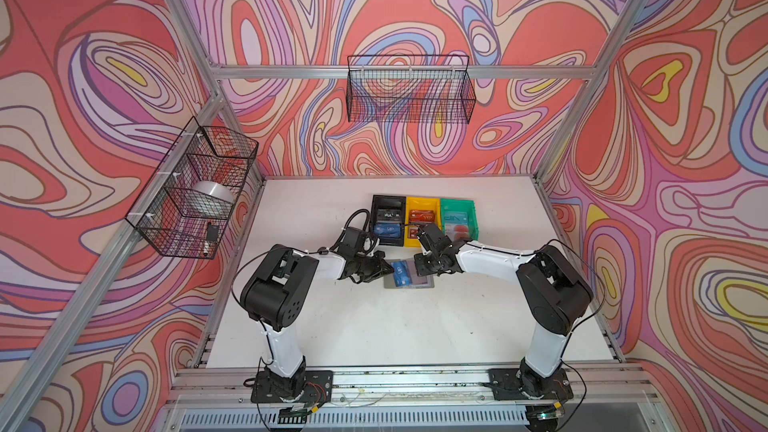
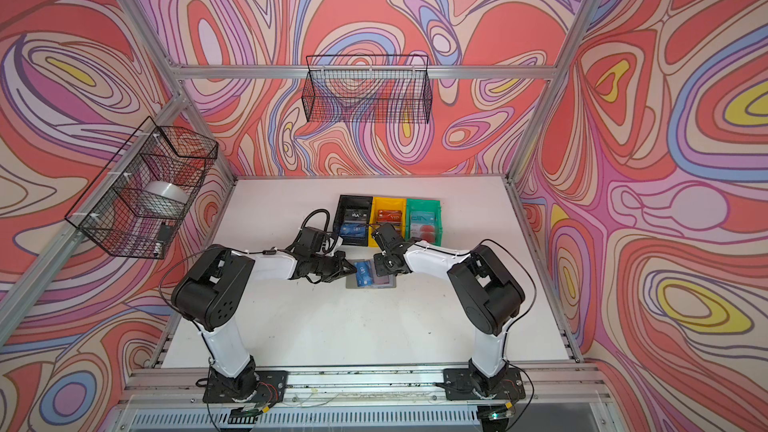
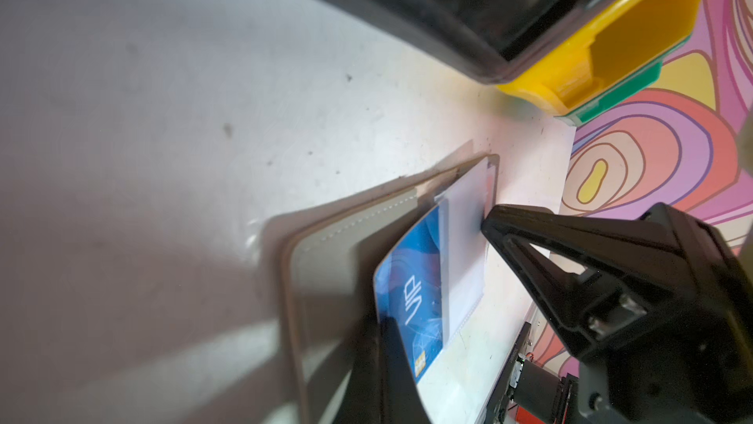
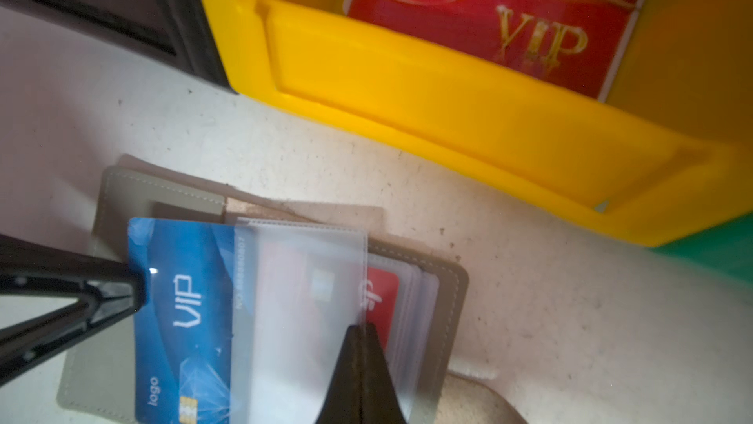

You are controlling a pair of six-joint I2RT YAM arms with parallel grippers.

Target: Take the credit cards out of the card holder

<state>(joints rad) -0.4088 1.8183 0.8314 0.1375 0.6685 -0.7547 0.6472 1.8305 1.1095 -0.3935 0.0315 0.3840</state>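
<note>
right gripper (image 4: 360, 326) pinches a clear sleeve (image 4: 301, 320) of the card holder (image 4: 163, 193) — left gripper (image 4: 136, 291) clamps the blue card (image 4: 183, 320), half out.

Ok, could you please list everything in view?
card holder: 1, grey, open, table centre
blue card: 1, blue, half out of holder
red card: 1, red, pocketed in holder
clear sleeve: 1, transparent, partly around blue card
black bin, yellow bin, green bin: 3, row behind holder, cards inside
left basket, back basket: 2, black wire, on frame
table: 1, white, under holder, bins
left gripper: 1, black, shut on blue card
right gripper: 1, black, shut on clear sleeve
</note>
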